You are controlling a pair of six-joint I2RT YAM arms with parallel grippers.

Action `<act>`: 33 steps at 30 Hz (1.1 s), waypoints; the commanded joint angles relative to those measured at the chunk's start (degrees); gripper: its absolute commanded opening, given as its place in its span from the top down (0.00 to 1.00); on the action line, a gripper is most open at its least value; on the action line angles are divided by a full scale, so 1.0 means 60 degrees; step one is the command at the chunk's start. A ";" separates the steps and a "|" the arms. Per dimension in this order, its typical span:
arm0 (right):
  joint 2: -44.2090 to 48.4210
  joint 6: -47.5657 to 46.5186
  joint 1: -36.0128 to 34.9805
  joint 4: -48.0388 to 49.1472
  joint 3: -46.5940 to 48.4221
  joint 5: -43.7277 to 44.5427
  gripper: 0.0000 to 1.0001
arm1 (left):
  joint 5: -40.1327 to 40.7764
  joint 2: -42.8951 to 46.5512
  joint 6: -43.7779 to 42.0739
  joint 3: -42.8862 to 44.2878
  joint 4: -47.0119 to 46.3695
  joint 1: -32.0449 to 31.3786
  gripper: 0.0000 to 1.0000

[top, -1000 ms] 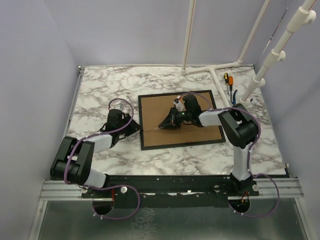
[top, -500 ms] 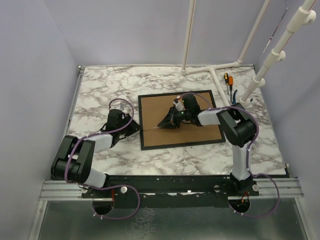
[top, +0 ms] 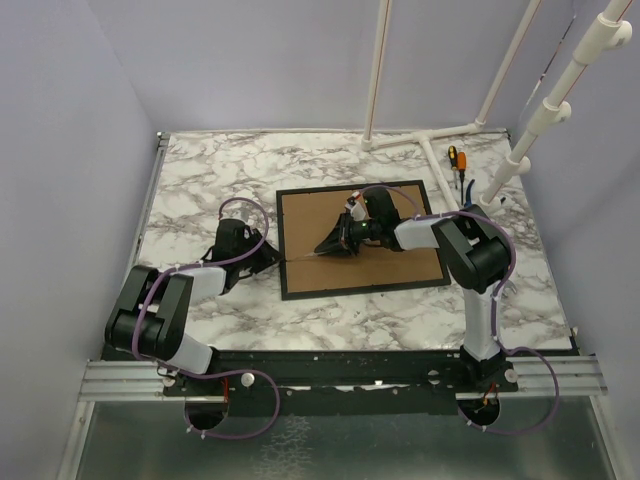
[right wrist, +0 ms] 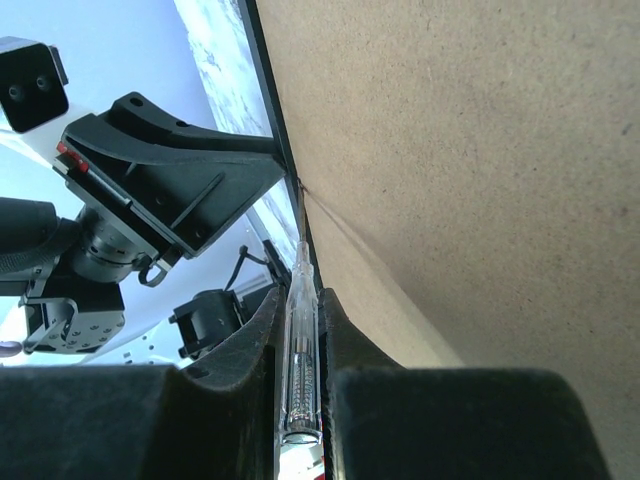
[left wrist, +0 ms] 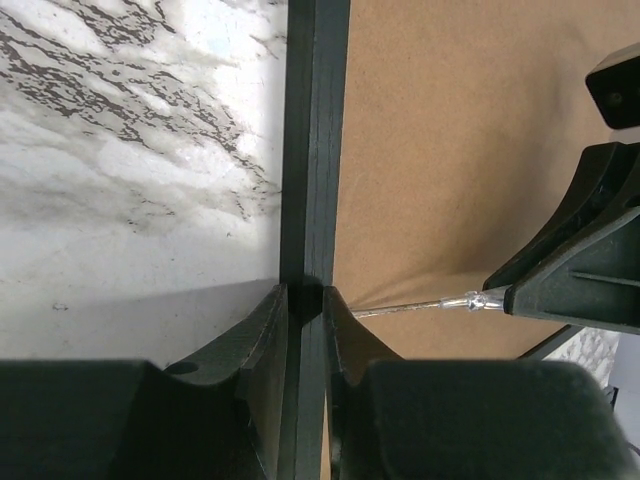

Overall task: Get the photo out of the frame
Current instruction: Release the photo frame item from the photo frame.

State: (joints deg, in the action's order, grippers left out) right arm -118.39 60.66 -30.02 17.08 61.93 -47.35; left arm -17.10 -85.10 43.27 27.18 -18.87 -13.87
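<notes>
- Your left gripper [left wrist: 305,300] sits at the left side of the frame [top: 330,275]. Its fingers [left wrist: 262,330] are drawn in close on the thin black border, one on the outer side over the tabletop [left wrist: 120,150] and one on the inner side over the brown back.
- Your right gripper [right wrist: 300,300] is over the brown back. Its fingers [right wrist: 345,330] are nearly together and clamp a clear-handled tool [right wrist: 300,370] that runs lengthwise between them.
- The tool's thin metal shaft reaches ahead of your right fingers to the inner edge of the black border. Its tip is just beside your left fingers.
- The frame lies flat on the marble tabletop with its back up, beneath your right fingers and between your left ones.
- The photo is hidden in every view.
</notes>
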 commanded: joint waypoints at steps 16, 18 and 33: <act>-0.0425 0.0270 -0.0235 -0.0096 0.0346 0.0143 0.99 | -0.0328 -0.0287 0.0280 -0.0338 -0.0569 -0.0176 0.98; -0.0400 0.0302 -0.0294 -0.0122 0.0378 0.0156 0.99 | -0.0312 -0.0289 0.0337 -0.0375 -0.0635 -0.0235 0.99; -0.0239 0.0609 -0.0907 -0.0339 0.0881 0.0566 0.99 | 0.0081 0.0118 0.0814 -0.0732 -0.0866 -0.0654 1.00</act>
State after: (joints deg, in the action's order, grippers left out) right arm -118.63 63.02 -31.05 14.70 64.51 -46.09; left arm -13.28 -84.68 46.17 24.43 -25.26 -14.61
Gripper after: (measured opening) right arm 0.148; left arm 0.008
